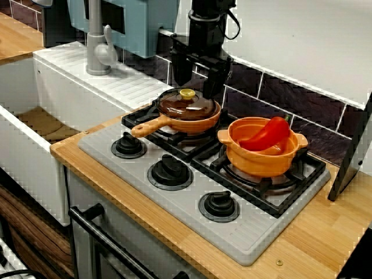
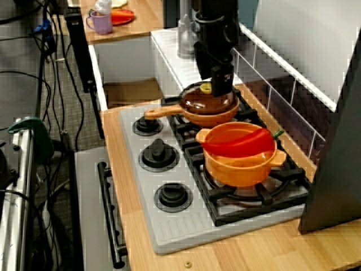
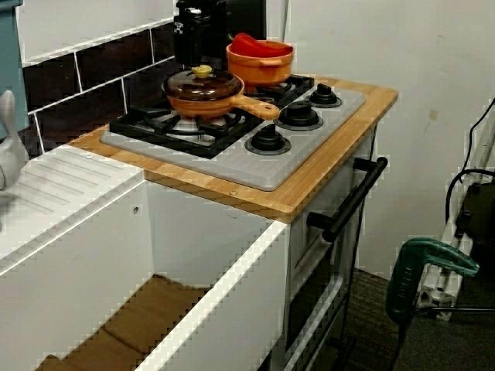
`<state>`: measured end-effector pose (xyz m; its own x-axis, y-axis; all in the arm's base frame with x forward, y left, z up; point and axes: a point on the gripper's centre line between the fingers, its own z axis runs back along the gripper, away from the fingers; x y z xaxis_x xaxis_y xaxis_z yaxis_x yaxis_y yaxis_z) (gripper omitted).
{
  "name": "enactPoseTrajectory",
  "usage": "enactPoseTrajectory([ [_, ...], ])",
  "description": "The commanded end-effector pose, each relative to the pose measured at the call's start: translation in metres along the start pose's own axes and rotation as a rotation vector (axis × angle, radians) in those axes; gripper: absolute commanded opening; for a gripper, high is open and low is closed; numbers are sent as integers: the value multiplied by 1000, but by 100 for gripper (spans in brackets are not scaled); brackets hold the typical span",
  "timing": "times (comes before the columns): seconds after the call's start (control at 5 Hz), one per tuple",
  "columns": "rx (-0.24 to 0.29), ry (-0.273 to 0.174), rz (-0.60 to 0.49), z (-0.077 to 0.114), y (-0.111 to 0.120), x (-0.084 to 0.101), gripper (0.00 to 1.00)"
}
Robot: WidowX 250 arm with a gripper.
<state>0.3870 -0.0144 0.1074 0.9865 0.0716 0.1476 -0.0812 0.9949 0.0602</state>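
Wooden surface, view facing the tiled wall: a wooden surface (image 1: 325, 232) carried a grey stove (image 1: 192, 215) with three black dials (image 1: 170, 170) along its near edge; dark tiles ran behind.
Gripper, same view: the black gripper (image 1: 196, 87) hung released, fingers spread wide, just above the far side of the lid; contact could not be made out.
Pan, same view: the orange pan (image 1: 174, 123) sat on the far left burner, handle pointing left, under a brown lid (image 1: 186, 107) with a yellow knob (image 1: 187, 93).
Pot, same view: an orange pot (image 1: 261, 157) stood on the right burner, just beside the pan, with a red pepper (image 1: 265, 135) lying across it.
Sink, same view: a white sink (image 1: 35, 157) and grey faucet (image 1: 99, 46) lay to the left.
View from the stove's end: the gripper (image 2: 220, 90) stood over the lid (image 2: 206, 103), one finger right beside the yellow knob (image 2: 206, 87); the pot (image 2: 240, 166) was nearer, the pepper (image 2: 237, 144) resting on its rim.
View over the sink: the gripper (image 3: 192, 58) rose behind the lid (image 3: 203, 83); the pan (image 3: 224, 104) had its handle pointing right, and the pot (image 3: 259, 68) was farther right.
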Motion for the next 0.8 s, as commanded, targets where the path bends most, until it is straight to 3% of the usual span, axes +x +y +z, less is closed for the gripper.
enactPoseTrajectory([
  [0.0, 0, -59, -5, 19, 3, 3, 100],
  [0.6, -9, -41, -10, 23, 7, 1, 100],
])
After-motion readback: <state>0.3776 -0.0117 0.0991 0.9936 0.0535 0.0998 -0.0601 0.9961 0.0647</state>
